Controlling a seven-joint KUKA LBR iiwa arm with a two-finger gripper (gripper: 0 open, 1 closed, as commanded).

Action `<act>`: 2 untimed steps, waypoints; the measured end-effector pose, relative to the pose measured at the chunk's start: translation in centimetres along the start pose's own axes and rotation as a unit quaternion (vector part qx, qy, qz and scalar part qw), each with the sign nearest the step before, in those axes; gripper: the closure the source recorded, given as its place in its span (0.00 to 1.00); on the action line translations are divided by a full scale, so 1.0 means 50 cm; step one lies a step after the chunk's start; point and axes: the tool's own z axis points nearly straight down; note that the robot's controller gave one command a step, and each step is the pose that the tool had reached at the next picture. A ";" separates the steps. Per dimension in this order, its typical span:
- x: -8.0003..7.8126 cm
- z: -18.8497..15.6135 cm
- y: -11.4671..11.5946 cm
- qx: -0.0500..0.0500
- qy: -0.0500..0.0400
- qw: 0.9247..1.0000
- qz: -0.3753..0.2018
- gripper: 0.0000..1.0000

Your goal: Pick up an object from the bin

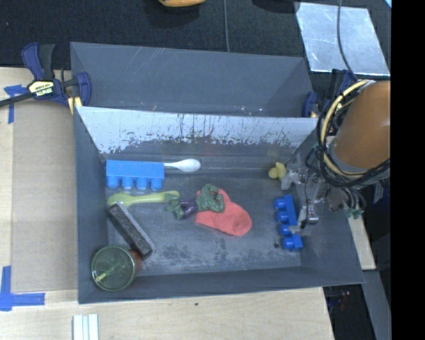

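Gripper (309,214) low at right side of bin (329,249), close by sloping wall; open or clenched, cannot tell. Blue knobbed brick (286,222) just beside it, lengthwise on floor. Small yellow piece (277,171) near. Bare floor leftward to red cloth (224,216).

grey bin (199,255) | left: blue block (135,175), dark bar (130,230), green lid (113,267) | middle: red cloth (229,219) (green toy (211,196) touching it) | right: blue pieces (285,216)

Up top, black backdrop (133,20) — pale beige surface (40,199) left and below.
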 end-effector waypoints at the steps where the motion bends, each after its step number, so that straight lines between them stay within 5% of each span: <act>1: -0.004 -0.007 0.001 0.001 -0.004 1.000 -0.001 0.00; 2: -0.016 0.200 0.111 0.001 -0.006 1.000 -0.003 0.00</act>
